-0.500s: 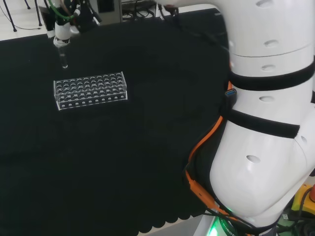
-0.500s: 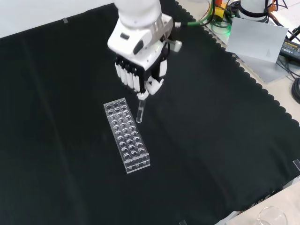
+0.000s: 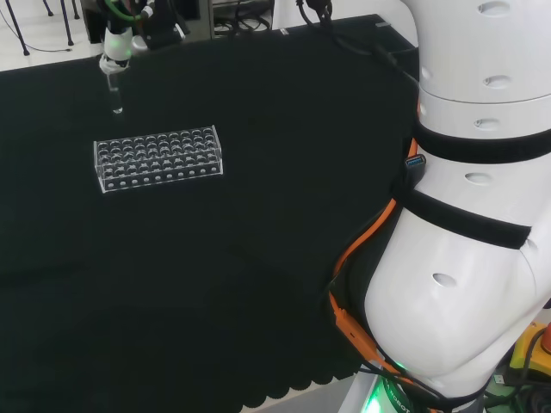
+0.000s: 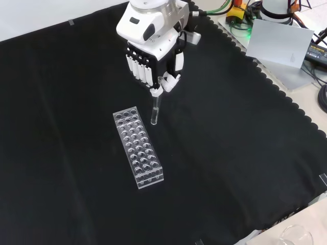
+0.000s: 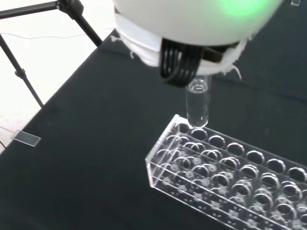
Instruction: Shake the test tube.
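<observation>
Above the rack's (image 4: 138, 148) far end, the robot hand (image 4: 153, 56) pinches the upright test tube (image 4: 155, 111) over bare cloth (image 4: 230, 143).

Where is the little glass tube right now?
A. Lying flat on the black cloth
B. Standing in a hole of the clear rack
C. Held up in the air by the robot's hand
C: the hand pinches the top of the test tube, which hangs upright beside the rack, clear of its holes.

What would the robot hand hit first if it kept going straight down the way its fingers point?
Probably bare black cloth. The robot hand holds the test tube upright, its tip just beside the end of the clear rack, so the rack edge could be clipped; depth is hard to judge.
</observation>
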